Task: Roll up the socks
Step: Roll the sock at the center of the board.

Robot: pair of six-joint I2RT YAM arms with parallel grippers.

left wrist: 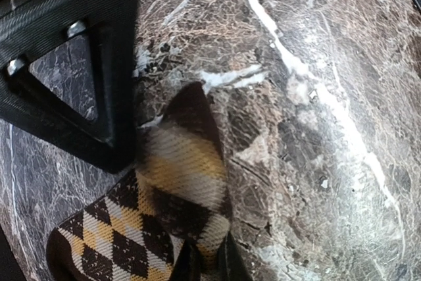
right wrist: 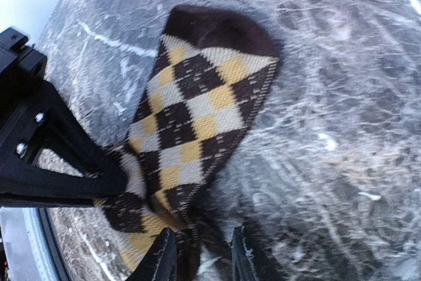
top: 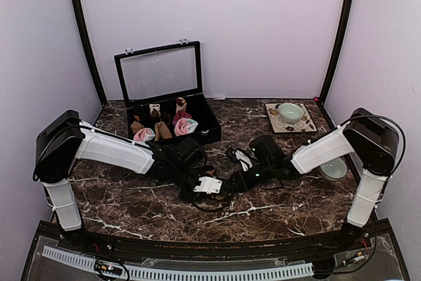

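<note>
One argyle sock (right wrist: pixel 197 97), dark brown with tan and cream diamonds, lies on the marble-patterned desk (top: pixel 131 205) near its middle, where my two arms meet.

Left: my left end effector (left wrist: pixel 205 264) is closed tight on a fold of the knit.

Right: my right end effector (right wrist: pixel 202 258) has its jaws a little apart. The sock's bunched end sits between them. Whether it has any hold on the cloth I cannot tell.

Handling, as I judge it: light, limp, stretchy, not fragile. The soft weave should grip the pads well but may slide on the polished stone. Best taken at one end, pinching both layers together, so the roll starts even.
</note>
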